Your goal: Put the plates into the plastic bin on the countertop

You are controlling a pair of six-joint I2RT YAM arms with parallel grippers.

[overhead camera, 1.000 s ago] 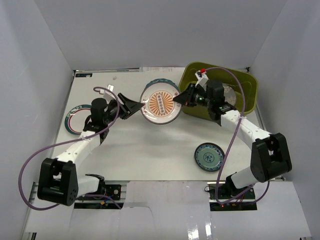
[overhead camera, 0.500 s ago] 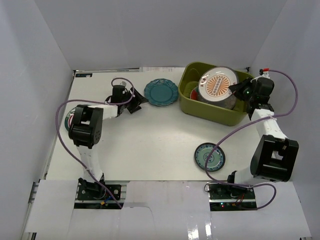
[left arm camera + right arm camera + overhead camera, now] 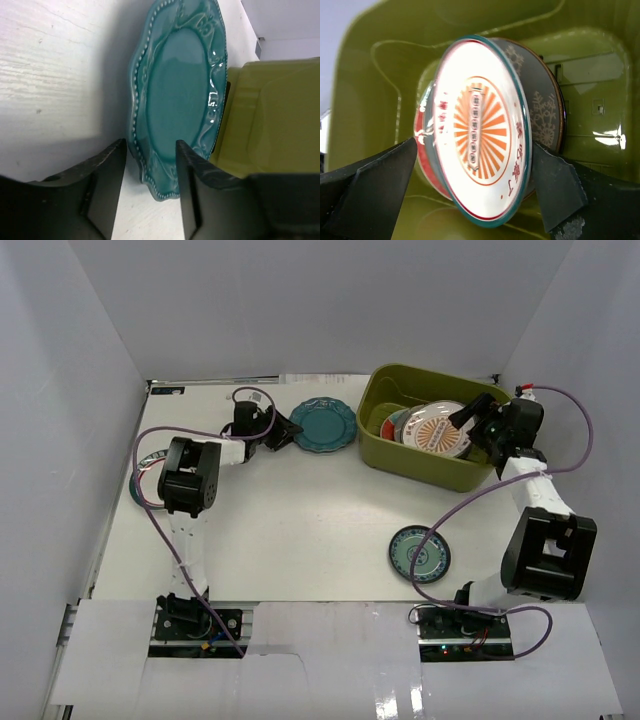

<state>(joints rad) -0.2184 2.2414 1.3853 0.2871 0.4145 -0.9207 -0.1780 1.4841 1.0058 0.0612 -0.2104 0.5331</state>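
The olive plastic bin (image 3: 425, 472) stands at the back right of the white countertop (image 3: 300, 520). Inside it the orange sunburst plate (image 3: 437, 428) leans on a grey plate (image 3: 545, 107) and a red-rimmed one (image 3: 422, 160). My right gripper (image 3: 466, 419) hangs over the bin, open, with its fingers wide on either side of the sunburst plate (image 3: 480, 140) and not touching it. The scalloped teal plate (image 3: 322, 426) lies just left of the bin. My left gripper (image 3: 284, 432) is open and straddles that plate's near rim (image 3: 157, 185), with a gap at the left finger (image 3: 107, 185).
A small teal patterned plate (image 3: 419, 553) lies at the front right of the countertop. A green-rimmed plate (image 3: 143, 480) sits at the far left, partly hidden by the left arm. White walls enclose the surface. The bin's wall (image 3: 270, 115) is close to the right of the teal plate.
The right gripper opened and let go of the sunburst plate, which settled lower onto the stack in the bin. The left gripper advanced to the teal plate's rim and narrowed around it.
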